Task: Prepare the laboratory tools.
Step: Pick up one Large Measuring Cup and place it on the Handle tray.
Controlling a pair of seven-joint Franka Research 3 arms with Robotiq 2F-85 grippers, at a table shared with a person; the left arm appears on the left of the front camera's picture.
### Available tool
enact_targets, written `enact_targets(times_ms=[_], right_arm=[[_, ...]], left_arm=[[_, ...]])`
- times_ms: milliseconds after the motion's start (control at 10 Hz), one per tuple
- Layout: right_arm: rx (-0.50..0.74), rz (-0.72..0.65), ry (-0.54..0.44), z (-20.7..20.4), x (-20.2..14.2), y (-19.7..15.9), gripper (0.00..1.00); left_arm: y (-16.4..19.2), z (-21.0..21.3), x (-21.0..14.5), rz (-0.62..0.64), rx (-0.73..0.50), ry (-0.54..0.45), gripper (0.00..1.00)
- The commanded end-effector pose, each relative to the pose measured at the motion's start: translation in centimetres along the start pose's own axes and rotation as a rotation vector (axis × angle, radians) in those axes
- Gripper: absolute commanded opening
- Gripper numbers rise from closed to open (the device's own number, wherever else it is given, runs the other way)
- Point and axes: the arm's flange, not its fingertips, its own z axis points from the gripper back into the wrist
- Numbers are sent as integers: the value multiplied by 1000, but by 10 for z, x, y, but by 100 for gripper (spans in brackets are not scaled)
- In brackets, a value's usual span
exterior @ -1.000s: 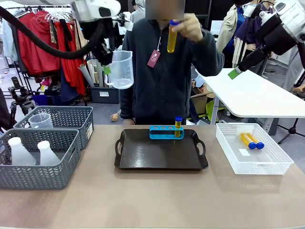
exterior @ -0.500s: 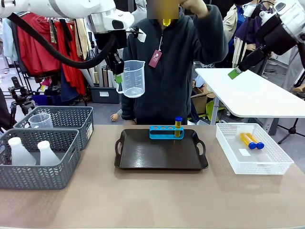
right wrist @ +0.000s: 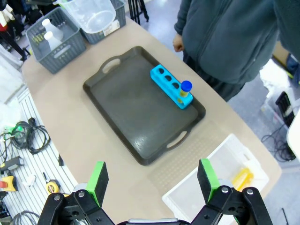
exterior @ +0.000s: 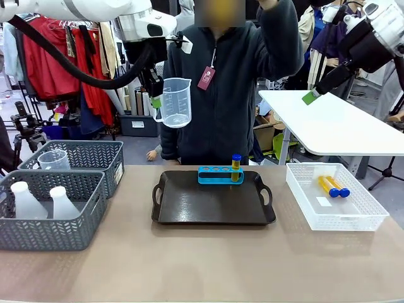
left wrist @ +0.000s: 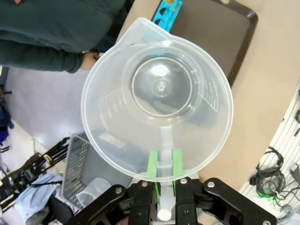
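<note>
"One tube in the rack. Is that all that's done?"

"Near enough, I'd say. At the left, two white flasks sit in the near grey basket, and a spare clear cup sits in the basket behind. None of that has reached the tray."

"And the arm up there?"

"The left tool is clamped on the handle of the measuring beaker. It hangs upright, high above the surface, about over the tray's left end or just beyond it. I can't tell which. It looks empty."

"The middle?"

"The dark tray has the blue rack at its far edge. One blue-capped tube stands in the rightmost hole and three holes are free. The person's hand is raised high, and I can't make out what it holds."

"And the right?"

"Two more tubes lie in the white basket. The right tool hovers high over that side, fingers spread wide and holding nothing. So it's early, I'd judge: the beaker is to set down, a flask is to fetch, and the tubes are to rack."
</note>
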Motion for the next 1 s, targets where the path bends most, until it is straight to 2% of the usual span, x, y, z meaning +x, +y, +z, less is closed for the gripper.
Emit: enact_targets(times_ms=[0,400,900], right_arm=[[10,10,-11,1,1,-1,100],[10,10,-11,1,1,-1,100],[10,10,-11,1,1,-1,100]], left_arm=[[-4,-14,15,-64,11,24,0],[-21,-64,48,-199,-44,28,0],[-55,-135,74,-292,-161,85,0]])
